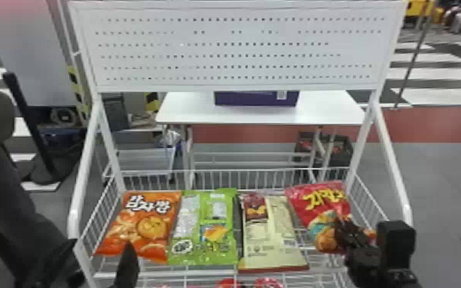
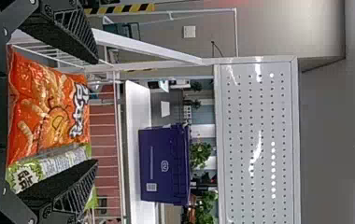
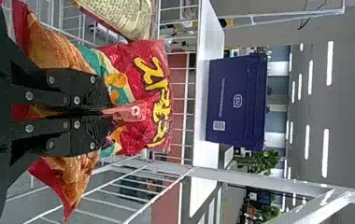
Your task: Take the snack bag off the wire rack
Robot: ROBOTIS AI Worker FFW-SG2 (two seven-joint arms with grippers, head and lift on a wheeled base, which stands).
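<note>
Well, I've got the white metal wire rack [image 1: 237,82] before me, its basket holding orange [image 1: 145,226], green [image 1: 203,249] and cream [image 1: 268,241] plastic packets. At its right end sits the red plastic snack bag with yellow lettering [image 1: 317,199]; my right claw [image 1: 342,228] is closed, pinching its front. My left claw [image 1: 101,244] is spread wide, empty, near the orange packet.

Lettering [image 3: 153,84] marks the snack bags [image 1: 302,210] and purple box [image 3: 241,79].

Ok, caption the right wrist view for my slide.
Right claw pinching the red snack bag above the wire rack, purple box on the white table beyond.
</note>
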